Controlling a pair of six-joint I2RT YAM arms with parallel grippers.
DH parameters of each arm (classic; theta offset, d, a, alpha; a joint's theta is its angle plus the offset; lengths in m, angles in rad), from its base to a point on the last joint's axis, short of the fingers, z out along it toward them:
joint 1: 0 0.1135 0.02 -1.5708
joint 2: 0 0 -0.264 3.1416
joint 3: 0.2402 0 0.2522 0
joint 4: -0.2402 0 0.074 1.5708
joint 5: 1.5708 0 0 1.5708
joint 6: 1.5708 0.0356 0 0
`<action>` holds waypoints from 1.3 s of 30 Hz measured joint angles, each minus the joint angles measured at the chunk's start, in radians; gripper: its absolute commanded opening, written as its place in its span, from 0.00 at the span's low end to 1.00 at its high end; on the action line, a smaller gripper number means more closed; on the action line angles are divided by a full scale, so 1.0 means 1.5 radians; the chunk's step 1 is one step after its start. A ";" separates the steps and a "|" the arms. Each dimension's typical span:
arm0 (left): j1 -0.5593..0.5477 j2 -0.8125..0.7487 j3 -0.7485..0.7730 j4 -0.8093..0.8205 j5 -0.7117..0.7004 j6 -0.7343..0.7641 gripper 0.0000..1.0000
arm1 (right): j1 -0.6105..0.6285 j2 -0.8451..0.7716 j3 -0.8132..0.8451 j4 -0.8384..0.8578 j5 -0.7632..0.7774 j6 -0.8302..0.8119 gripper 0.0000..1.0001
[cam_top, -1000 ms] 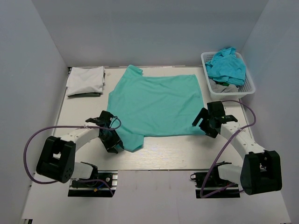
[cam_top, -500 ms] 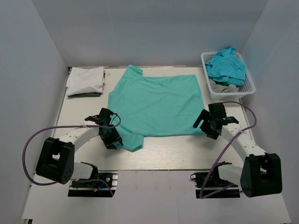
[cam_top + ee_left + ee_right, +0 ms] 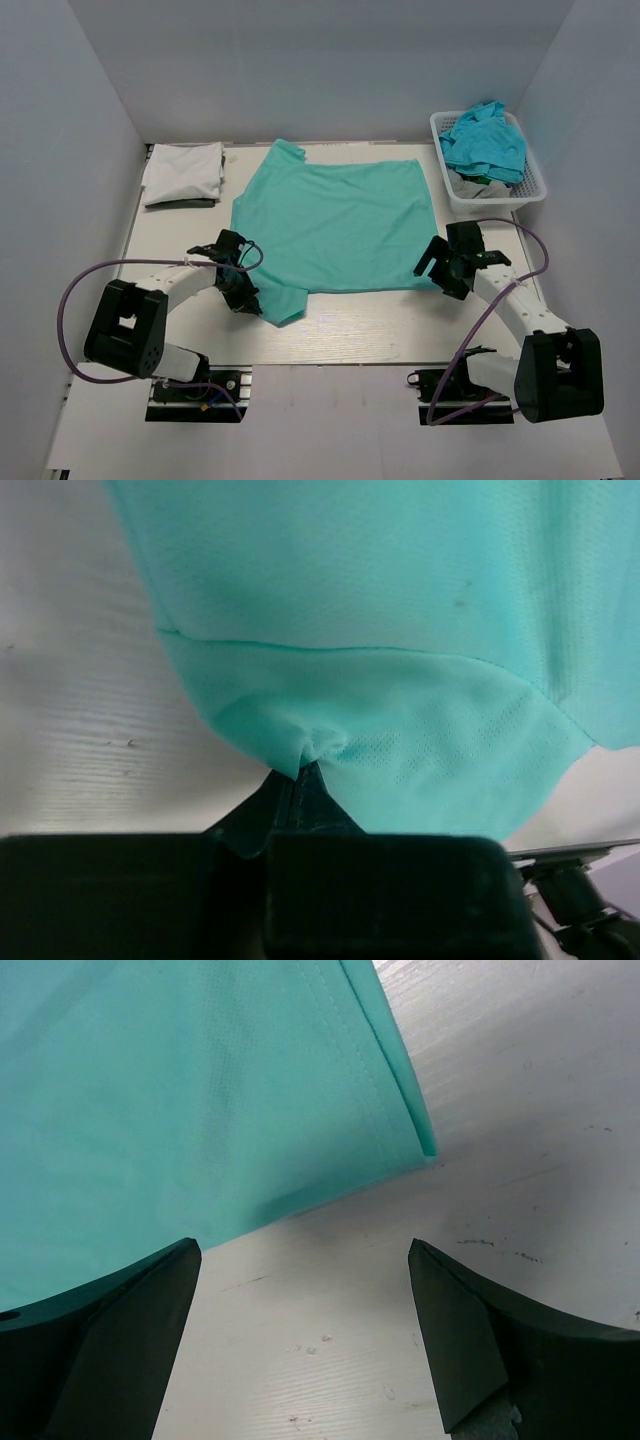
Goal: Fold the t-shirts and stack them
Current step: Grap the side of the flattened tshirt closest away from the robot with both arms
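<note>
A teal t-shirt (image 3: 335,225) lies spread flat on the table's middle. My left gripper (image 3: 247,297) is shut on its near left sleeve (image 3: 400,750), pinching a small tuck of the hem between the fingertips. My right gripper (image 3: 437,268) is open and empty, hovering just off the shirt's near right corner (image 3: 425,1145), with bare table between its fingers. A folded white t-shirt (image 3: 183,172) lies at the far left. More teal shirts (image 3: 485,140) are heaped in a white basket (image 3: 535,190) at the far right.
The pale wooden table (image 3: 350,330) is walled by grey panels on the left, back and right. Purple cables loop beside both arms near the front edge.
My left gripper has shifted slightly toward the shirt and closed on the sleeve, bunching it a little. The right gripper has barely moved.
</note>
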 measured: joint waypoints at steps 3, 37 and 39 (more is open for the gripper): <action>0.000 0.009 0.008 0.000 0.006 0.005 0.00 | -0.003 0.000 -0.011 0.000 0.002 0.000 0.90; 0.010 0.011 0.146 -0.117 0.057 0.066 0.00 | -0.029 0.126 -0.011 0.107 -0.002 -0.008 0.00; 0.010 0.022 0.169 -0.124 0.066 0.070 0.00 | -0.029 0.123 -0.003 0.095 -0.003 -0.014 0.00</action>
